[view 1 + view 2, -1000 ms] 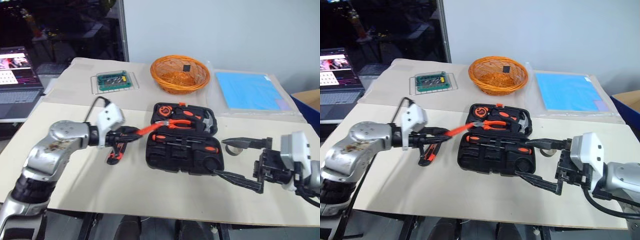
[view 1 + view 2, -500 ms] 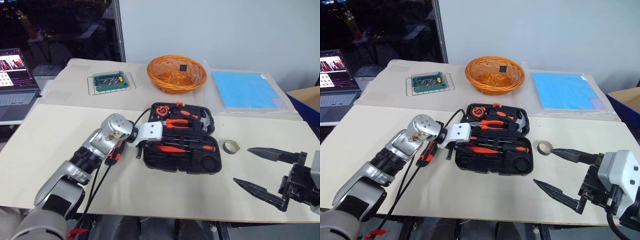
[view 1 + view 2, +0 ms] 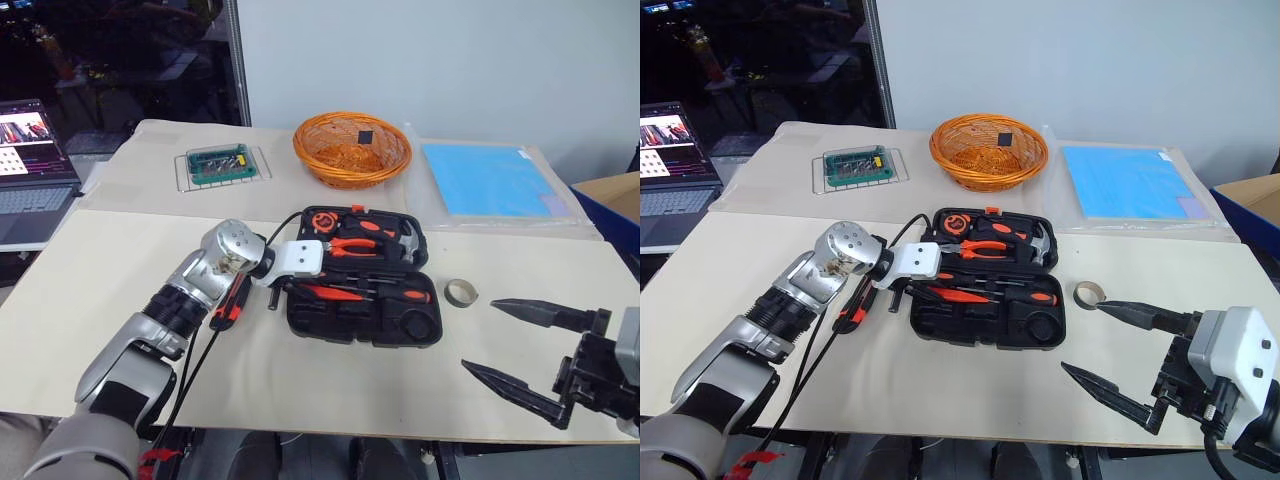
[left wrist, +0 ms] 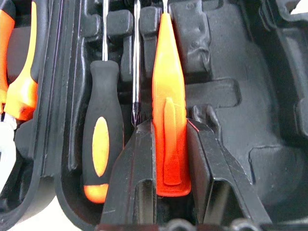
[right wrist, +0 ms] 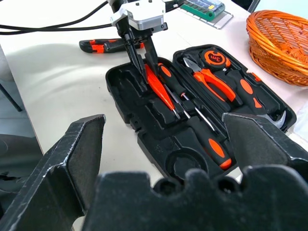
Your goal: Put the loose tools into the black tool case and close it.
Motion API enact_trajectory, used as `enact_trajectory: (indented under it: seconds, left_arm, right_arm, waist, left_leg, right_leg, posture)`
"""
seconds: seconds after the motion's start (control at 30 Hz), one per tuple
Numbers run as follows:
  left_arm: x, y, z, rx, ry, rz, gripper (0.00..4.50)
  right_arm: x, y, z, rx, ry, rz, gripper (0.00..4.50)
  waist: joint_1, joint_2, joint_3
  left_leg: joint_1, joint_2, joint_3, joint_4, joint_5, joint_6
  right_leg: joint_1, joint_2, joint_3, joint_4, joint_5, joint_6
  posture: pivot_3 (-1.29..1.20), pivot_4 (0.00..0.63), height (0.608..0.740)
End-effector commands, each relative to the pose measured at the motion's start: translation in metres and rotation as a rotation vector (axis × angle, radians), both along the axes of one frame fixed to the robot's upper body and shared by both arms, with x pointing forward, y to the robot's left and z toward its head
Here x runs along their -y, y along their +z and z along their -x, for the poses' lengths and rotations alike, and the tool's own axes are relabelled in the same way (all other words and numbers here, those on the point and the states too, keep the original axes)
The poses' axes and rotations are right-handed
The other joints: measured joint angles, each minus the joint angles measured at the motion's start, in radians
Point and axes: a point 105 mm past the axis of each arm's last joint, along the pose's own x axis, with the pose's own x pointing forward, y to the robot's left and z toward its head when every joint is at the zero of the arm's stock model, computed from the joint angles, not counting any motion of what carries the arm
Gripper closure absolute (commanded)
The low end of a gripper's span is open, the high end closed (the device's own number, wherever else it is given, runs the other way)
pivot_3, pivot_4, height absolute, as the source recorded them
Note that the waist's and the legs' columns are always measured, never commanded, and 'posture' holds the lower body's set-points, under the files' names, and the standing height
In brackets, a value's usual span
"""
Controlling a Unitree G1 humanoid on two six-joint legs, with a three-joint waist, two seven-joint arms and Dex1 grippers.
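Beige cardboard (image 3: 100,290) covers the table, and the black tool case (image 3: 363,277) lies open in its middle. My left gripper (image 4: 169,159) is closed on the small all-orange screwdriver (image 4: 168,103) and holds it inside the case, beside a black-and-orange-handled screwdriver (image 4: 100,132). The utility knife (image 3: 229,305) lies on the table at the left of the case, and the tape roll (image 3: 461,292) at its right. My right gripper (image 3: 525,342) hangs wide open near the table's front edge, holding nothing.

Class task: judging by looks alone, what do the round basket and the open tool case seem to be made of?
Basket: probably woven wicker or cane with a glossy orange finish; interlaced strands show around the rim. Tool case: likely moulded plastic, matt black; tool-shaped recesses are formed into it.
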Motion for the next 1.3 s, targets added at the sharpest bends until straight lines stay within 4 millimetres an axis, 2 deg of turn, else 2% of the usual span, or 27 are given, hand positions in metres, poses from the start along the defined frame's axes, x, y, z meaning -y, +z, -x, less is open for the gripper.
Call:
enact_trajectory:
  seconds: [0.03, 0.3, 0.37, 0.5, 0.67, 0.77, 0.93, 1.07, 1.3]
  left_arm:
    - [-0.015, -0.009, -0.001, -0.016, 0.03, -0.07, 3.91]
    - [-0.009, -0.01, 0.001, -0.035, 0.016, -0.058, 3.91]
    - [-0.008, -0.006, 0.002, -0.031, 0.015, -0.042, 3.04]
    - [-0.008, 0.014, 0.005, -0.025, 0.023, 0.041, 1.75]
    - [-0.013, 0.05, 0.018, -0.1, 0.071, 0.25, 1.75]
    - [-0.011, 0.056, 0.018, -0.168, 0.152, 0.388, 2.49]
    - [0.008, 0.041, 0.018, -0.133, 0.225, 0.531, 4.35]
    - [0.018, 0.019, 0.026, -0.145, 0.268, 0.588, 4.43]
    - [0.022, -0.009, 0.037, -0.195, 0.266, 0.538, 4.43]
  right_arm:
    - [-0.002, 0.006, 0.002, 0.033, 0.014, -0.001, 0.0]
    - [-0.002, 0.004, 0.002, 0.026, 0.014, -0.002, 0.0]
    - [-0.002, 0.004, 0.002, 0.024, 0.015, -0.003, 0.0]
    - [-0.002, 0.004, 0.003, 0.022, 0.018, -0.004, 0.0]
    - [0.0, 0.003, 0.002, 0.02, 0.021, -0.007, 0.0]
    - [0.0, 0.002, -0.001, 0.024, 0.023, -0.013, 0.0]
    - [-0.002, 0.002, -0.005, 0.031, 0.03, -0.025, 0.0]
    - [-0.004, 0.004, -0.004, 0.034, 0.034, -0.03, 0.0]
    - [-0.004, 0.005, -0.001, 0.029, 0.029, -0.027, 0.0]
  waist:
    - [-0.002, 0.0, 0.0]
    - [-0.006, 0.001, -0.001]
    - [-0.006, 0.001, -0.001]
    - [-0.007, 0.001, -0.001]
    - [-0.006, 0.001, -0.001]
    - [-0.002, 0.001, -0.001]
    - [0.004, 0.002, -0.001]
    - [0.004, 0.002, -0.001]
    - [0.004, 0.002, -0.001]
  left_leg:
    - [0.0, 0.0, 0.0, 0.0, 0.0, 0.0]
    - [0.001, 0.0, 0.0, 0.0, 0.0, 0.0]
    - [0.001, 0.0, 0.0, 0.0, 0.0, 0.0]
    - [0.001, 0.0, 0.0, 0.0, 0.0, 0.0]
    - [-0.001, 0.0, -0.001, 0.0, 0.0, 0.0]
    - [-0.001, 0.0, -0.001, 0.002, 0.0, 0.0]
    - [0.002, -0.001, -0.001, 0.004, 0.0, 0.001]
    - [0.002, -0.001, -0.002, 0.004, 0.0, 0.001]
    - [0.002, -0.001, -0.002, 0.004, 0.0, 0.001]
  right_leg:
    - [0.0, 0.0, 0.0, 0.0, 0.0, 0.0]
    - [0.001, 0.0, 0.0, 0.001, 0.001, 0.001]
    - [0.001, 0.0, 0.0, 0.001, 0.0, 0.001]
    - [0.0, 0.0, 0.0, 0.001, 0.001, 0.001]
    - [-0.001, 0.0, 0.0, 0.002, 0.001, 0.0]
    - [0.0, 0.0, -0.001, 0.003, 0.001, 0.0]
    - [0.004, -0.001, -0.001, 0.003, 0.0, 0.002]
    - [0.004, 0.0, -0.001, 0.002, 0.002, -0.001]
    - [0.005, 0.0, -0.001, 0.002, 0.001, -0.002]
  posture:
    - [0.0, 0.15, 0.74]
    - [0.0, 0.15, 0.74]
    - [0.0, 0.15, 0.74]
    - [0.0, 0.15, 0.74]
    - [0.0, 0.15, 0.74]
    - [0.0, 0.15, 0.74]
    - [0.0, 0.15, 0.74]
    - [0.0, 0.15, 0.74]
    - [0.0, 0.15, 0.74]
